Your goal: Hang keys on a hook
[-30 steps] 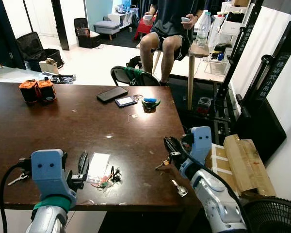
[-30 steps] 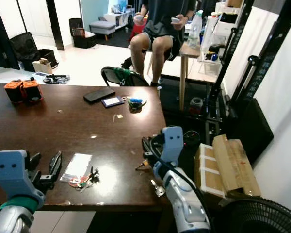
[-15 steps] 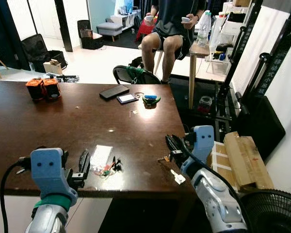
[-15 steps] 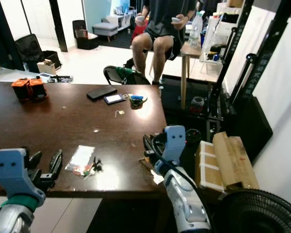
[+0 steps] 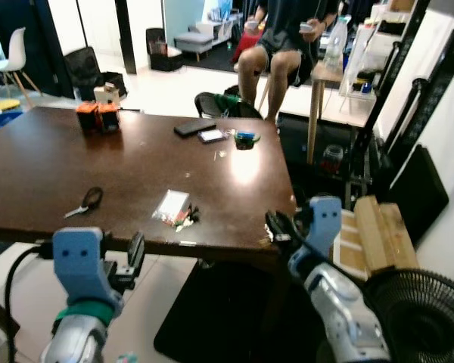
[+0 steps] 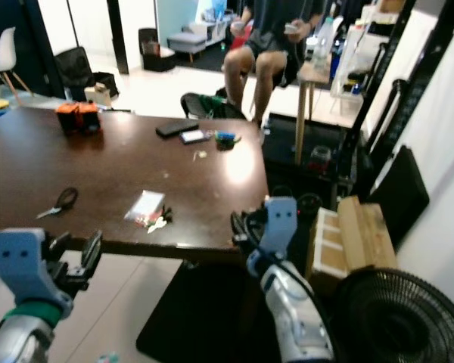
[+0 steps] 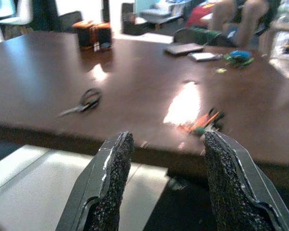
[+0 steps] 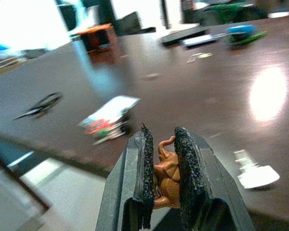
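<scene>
My right gripper point(image 5: 275, 225) hovers by the near right corner of the dark wooden table point(image 5: 76, 166). In the right wrist view its fingers point(image 8: 145, 159) are shut on a small brown key charm point(image 8: 166, 169). A white-tagged key point(image 8: 258, 176) lies on the table close to that gripper; whether it hangs from the charm I cannot tell. My left gripper point(image 5: 136, 252) is held open in front of the table's near edge, and the left wrist view shows nothing between its fingers point(image 7: 116, 163).
The table carries scissors point(image 5: 88, 202), a clear packet with small coloured parts point(image 5: 173, 206), a phone point(image 5: 195, 126) and orange battery packs point(image 5: 97, 117). A person sits beyond the table. A cardboard box point(image 5: 374, 234) and a floor fan point(image 5: 424, 318) stand at my right.
The whole view has pulled back from the table, so the camera moved; its near edge and the floor now show. My right gripper stays shut on the charm, the left stays open.
</scene>
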